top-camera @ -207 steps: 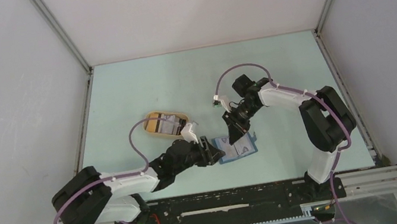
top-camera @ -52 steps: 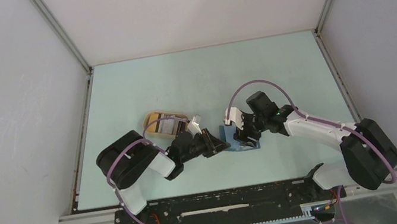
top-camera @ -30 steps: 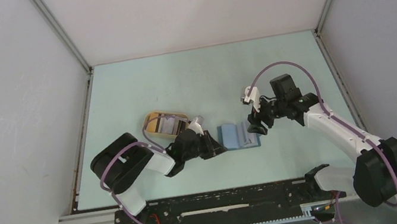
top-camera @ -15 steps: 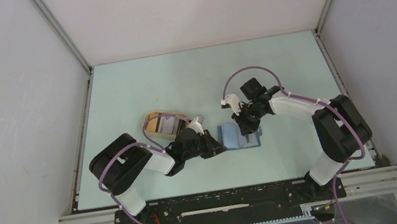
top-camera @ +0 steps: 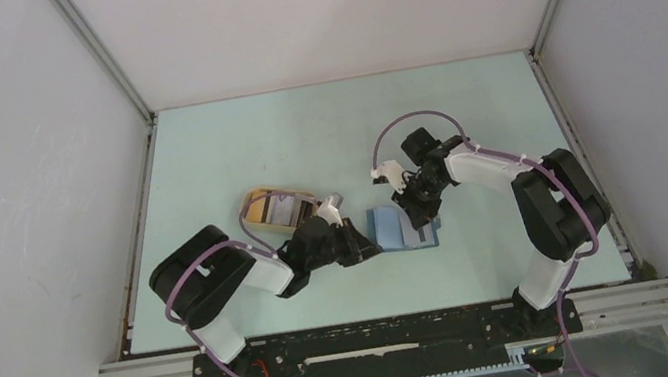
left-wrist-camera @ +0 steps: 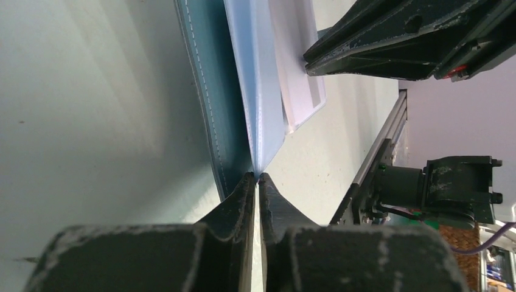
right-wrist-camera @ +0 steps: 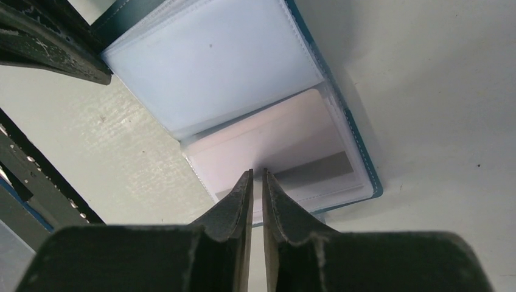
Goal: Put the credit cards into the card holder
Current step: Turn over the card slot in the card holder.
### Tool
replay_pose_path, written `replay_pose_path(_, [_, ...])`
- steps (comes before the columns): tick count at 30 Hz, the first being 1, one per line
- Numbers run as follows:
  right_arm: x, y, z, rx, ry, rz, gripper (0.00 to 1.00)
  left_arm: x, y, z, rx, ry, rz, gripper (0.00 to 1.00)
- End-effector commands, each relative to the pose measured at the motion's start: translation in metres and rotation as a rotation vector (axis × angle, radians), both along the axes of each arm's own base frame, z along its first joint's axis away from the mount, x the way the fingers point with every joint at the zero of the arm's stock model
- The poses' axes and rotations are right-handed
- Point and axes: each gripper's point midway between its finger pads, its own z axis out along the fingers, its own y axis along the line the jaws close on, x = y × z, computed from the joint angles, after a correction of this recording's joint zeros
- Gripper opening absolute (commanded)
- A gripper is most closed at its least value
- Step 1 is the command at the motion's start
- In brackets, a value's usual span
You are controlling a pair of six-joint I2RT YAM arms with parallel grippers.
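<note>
The teal card holder (top-camera: pixel 387 231) lies open on the table. My left gripper (top-camera: pixel 370 247) is shut on the edge of its pale blue clear sleeve (left-wrist-camera: pixel 258 121), next to the teal cover (left-wrist-camera: pixel 204 91). A pale credit card (right-wrist-camera: pixel 274 149) with a grey stripe sits in the holder's right-hand pocket. My right gripper (top-camera: pixel 418 214) is shut and holds nothing, and its tips (right-wrist-camera: pixel 257 173) are at that card's near edge. The other sleeve (right-wrist-camera: pixel 207 67) shows no card. More credit cards (top-camera: pixel 285 212) lie in the tan tray.
The tan oval tray (top-camera: pixel 254 201) stands just left of and behind my left gripper. Both arms meet over the holder at the table's middle front. Metal frame rails run along the table's sides and front edge.
Over the last second my right gripper has swung from the holder's right edge to over its right half. My left gripper has kept its hold on the sleeve.
</note>
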Motion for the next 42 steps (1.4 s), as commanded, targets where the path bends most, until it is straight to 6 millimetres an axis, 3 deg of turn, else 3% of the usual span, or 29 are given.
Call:
replay_pose_path(1, [-0.005, -0.009, 0.006, 0.009, 0.032, 0.008, 0.2, -0.004, 0.005, 0.005, -0.048, -0.007, 0.018, 0.09])
replay_pose_path(10, [-0.025, 0.023, 0.056, 0.278, 0.047, 0.088, 0.28, -0.027, 0.001, -0.001, -0.047, 0.017, 0.009, 0.09])
replay_pose_path(13, [-0.031, 0.035, 0.064, 0.34, 0.077, 0.092, 0.28, -0.034, 0.002, 0.002, -0.05, 0.005, 0.006, 0.09])
replay_pose_path(17, [-0.019, 0.04, 0.053, 0.304, 0.065, 0.008, 0.29, -0.036, 0.011, 0.023, -0.077, -0.074, 0.022, 0.11])
replay_pose_path(20, [-0.007, 0.035, 0.036, 0.241, 0.071, -0.071, 0.29, -0.032, 0.012, 0.043, -0.072, -0.159, 0.007, 0.22])
replay_pose_path(23, [0.001, 0.026, 0.022, 0.191, 0.086, -0.134, 0.28, -0.021, 0.003, 0.064, -0.042, -0.245, -0.023, 0.33])
replay_pose_path(26, [0.006, 0.019, 0.013, 0.166, 0.113, -0.178, 0.27, -0.004, -0.011, 0.075, -0.012, -0.273, -0.034, 0.33])
replay_pose_path(31, [0.011, 0.006, 0.006, 0.138, 0.138, -0.228, 0.21, 0.02, -0.033, 0.06, -0.011, -0.218, -0.056, 0.2])
replay_pose_path(35, [0.011, -0.002, 0.0, 0.113, 0.169, -0.244, 0.18, 0.036, -0.048, 0.037, 0.024, -0.175, -0.075, 0.17])
replay_pose_path(38, [0.011, -0.006, -0.004, 0.093, 0.174, -0.248, 0.17, 0.045, -0.047, 0.007, 0.097, -0.123, -0.068, 0.16])
replay_pose_path(42, [0.011, -0.008, -0.003, 0.098, 0.178, -0.24, 0.18, 0.041, -0.029, -0.029, 0.182, -0.035, -0.023, 0.14])
